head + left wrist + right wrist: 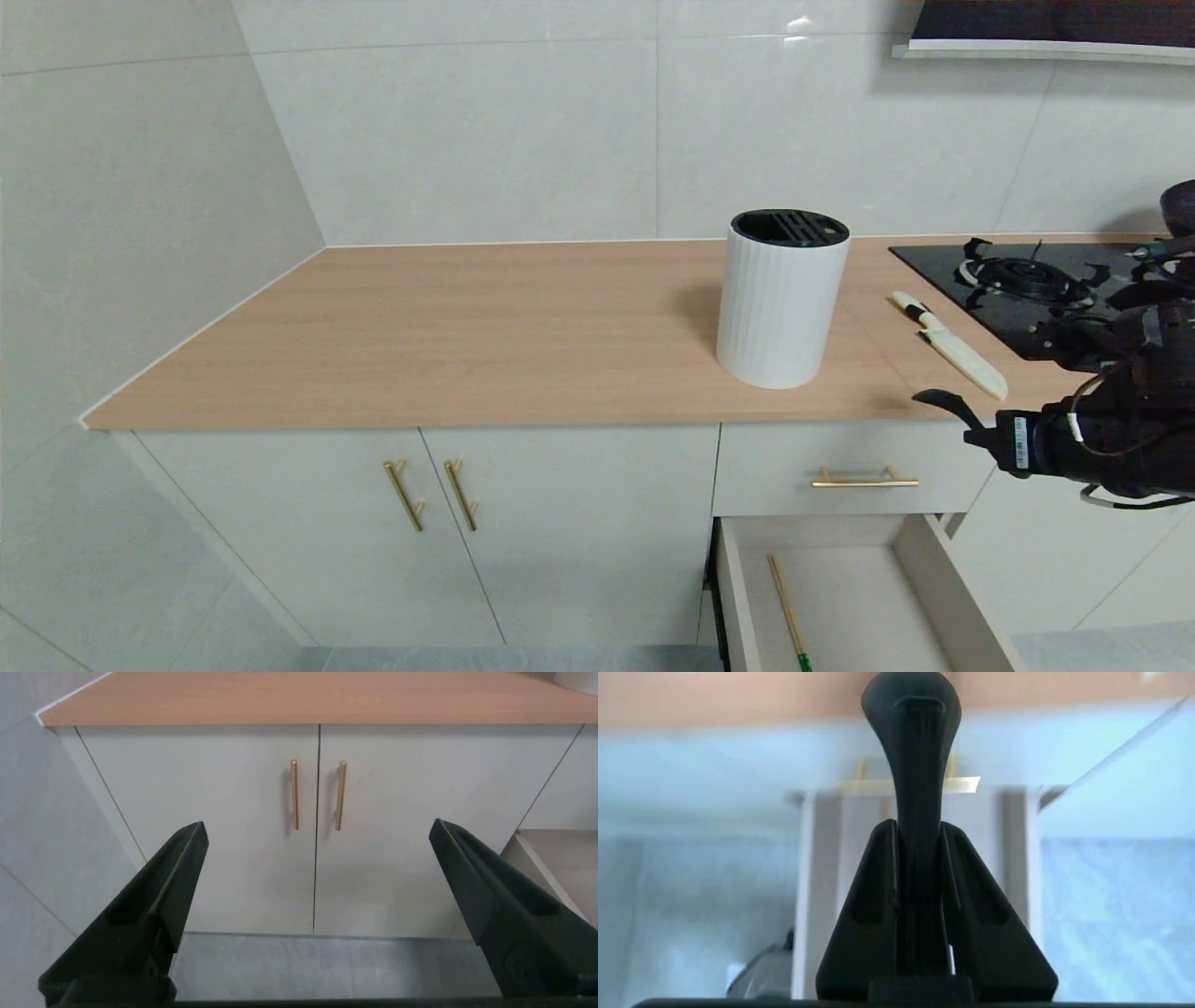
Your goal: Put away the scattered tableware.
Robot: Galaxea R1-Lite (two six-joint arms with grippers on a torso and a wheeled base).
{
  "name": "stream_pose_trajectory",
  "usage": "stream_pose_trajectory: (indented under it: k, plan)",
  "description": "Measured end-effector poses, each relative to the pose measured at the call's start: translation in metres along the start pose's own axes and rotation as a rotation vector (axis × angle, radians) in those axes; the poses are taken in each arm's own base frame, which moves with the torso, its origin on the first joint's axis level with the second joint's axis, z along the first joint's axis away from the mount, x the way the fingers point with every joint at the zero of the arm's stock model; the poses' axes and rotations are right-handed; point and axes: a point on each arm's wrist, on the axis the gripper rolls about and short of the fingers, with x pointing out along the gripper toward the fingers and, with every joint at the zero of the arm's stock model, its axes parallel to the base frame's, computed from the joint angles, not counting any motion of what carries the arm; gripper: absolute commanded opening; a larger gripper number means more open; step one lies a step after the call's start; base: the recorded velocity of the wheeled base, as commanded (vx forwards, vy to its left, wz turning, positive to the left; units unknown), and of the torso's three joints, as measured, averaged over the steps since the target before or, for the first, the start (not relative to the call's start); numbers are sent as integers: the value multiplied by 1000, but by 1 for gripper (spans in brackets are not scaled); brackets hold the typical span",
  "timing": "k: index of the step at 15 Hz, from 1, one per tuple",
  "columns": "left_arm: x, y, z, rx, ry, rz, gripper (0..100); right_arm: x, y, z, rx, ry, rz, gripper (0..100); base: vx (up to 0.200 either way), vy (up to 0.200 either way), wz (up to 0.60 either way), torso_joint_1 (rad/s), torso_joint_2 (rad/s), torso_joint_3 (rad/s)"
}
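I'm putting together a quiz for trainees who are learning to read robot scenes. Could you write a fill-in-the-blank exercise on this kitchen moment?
1. The knife lies on the counter between the white holder and the black ____.
2. Below the counter, the drawer with a chopstick in it is ____.
3. The left tool, facing the cabinet doors, is ____.
4. The right tool, at the counter's front edge, is ____.
Missing words: stove; open; open; shut.
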Motion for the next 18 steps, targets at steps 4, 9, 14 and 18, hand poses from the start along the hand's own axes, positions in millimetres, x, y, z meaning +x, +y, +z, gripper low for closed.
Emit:
stream_pose_trajectory:
  k: [4,9,14,18]
  plan:
    - [0,0,0,0,0,0,100,-12,-1,-20,-22,35,2,0,0,0,0,0,0,0]
    - [0,0,0,0,0,0,100,-13,0,-31,-74,65,10,0,0,0,0,-75,165,98]
    - [0,0,0,0,0,-1,100,-11,2,-37,-96,83,19,0,0,0,0,-198,483,279]
    - [0,0,0,0,0,0,100,-7,6,-41,-106,106,30,0,0,0,0,-189,493,297]
